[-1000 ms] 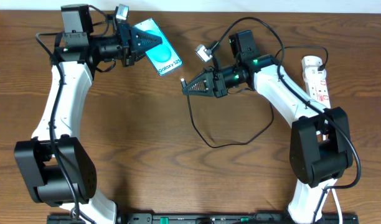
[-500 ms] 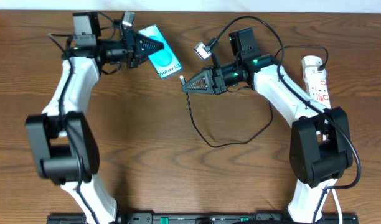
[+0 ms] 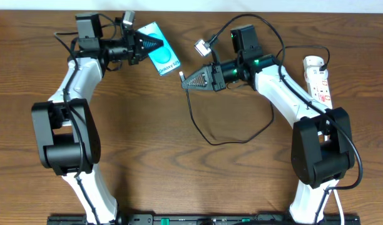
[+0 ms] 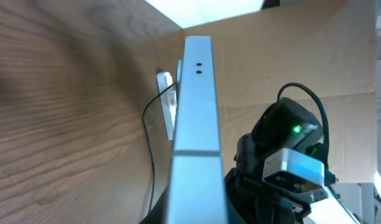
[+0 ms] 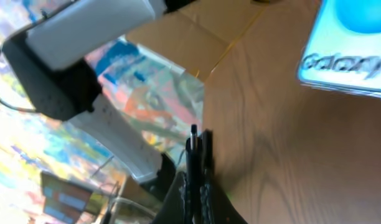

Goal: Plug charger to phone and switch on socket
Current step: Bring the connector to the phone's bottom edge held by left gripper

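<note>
Judging by its thin, glassy slab, the phone (image 3: 165, 57) is taken to be light, stiff, slippery and easily scratched. It is held at one end by the left gripper (image 3: 155, 44), which appears closed across its flat faces, near the far edge of the table (image 3: 148, 156). The charger (image 3: 204, 134) is limp along its length, so it is pinched just behind the connector tip (image 5: 194, 132) by the right gripper (image 3: 186, 82), clamped on it just short of the phone's free end. The socket (image 3: 319, 78) lies well apart, at the right.

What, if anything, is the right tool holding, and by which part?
The right tool holds the charger just behind its connector tip.
</note>
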